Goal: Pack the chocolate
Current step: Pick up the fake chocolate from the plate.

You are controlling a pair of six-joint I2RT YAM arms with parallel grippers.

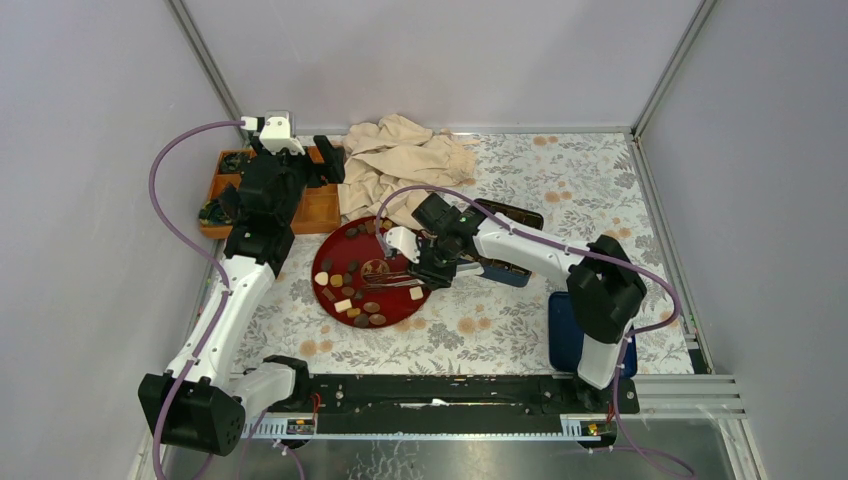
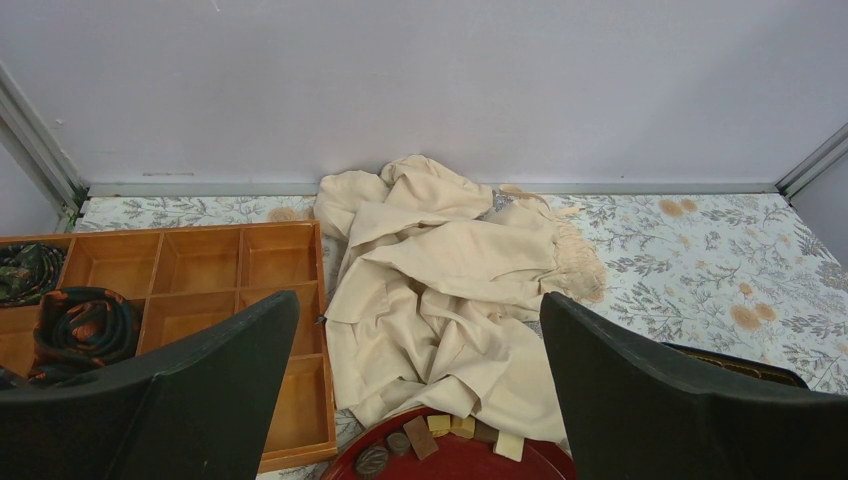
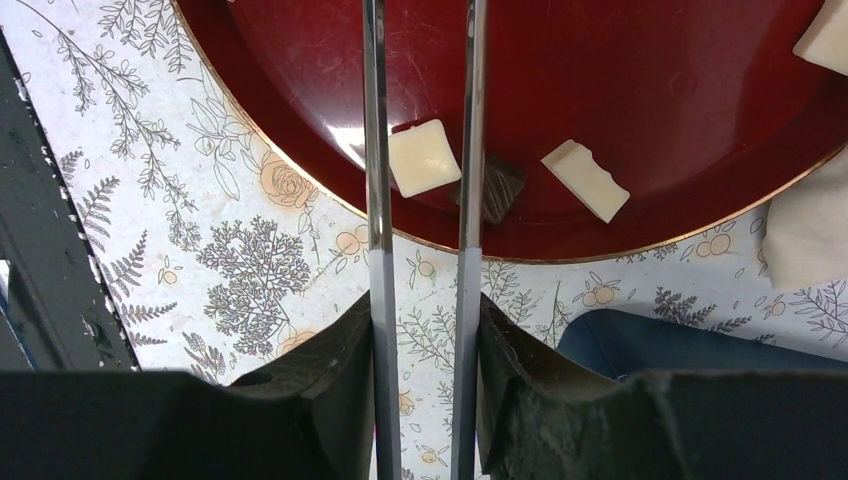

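The chocolate (image 1: pixel 343 305) lies as several dark, light brown and cream pieces on a red plate (image 1: pixel 398 302). My right gripper (image 1: pixel 432 270) holds metal tongs (image 1: pixel 395 281), which reach left over the plate. In the right wrist view my right gripper (image 3: pixel 422 310) holds the tongs' two arms (image 3: pixel 373 200) apart, over a cream square (image 3: pixel 423 157) and a dark piece (image 3: pixel 497 186); their tips are out of frame. My left gripper (image 1: pixel 322 168) hangs open high over the wooden tray. In its own view the left gripper (image 2: pixel 420 300) is empty, with chocolate (image 2: pixel 420 437) below.
A wooden compartment tray (image 2: pixel 200 260) stands at the back left, with dark rolled items (image 2: pixel 85 320) in it. A crumpled beige cloth (image 1: pixel 400 160) lies behind the plate. A dark box (image 1: pixel 505 215) sits right of the plate, and a blue lid (image 1: pixel 565 335) lies near the right arm's base.
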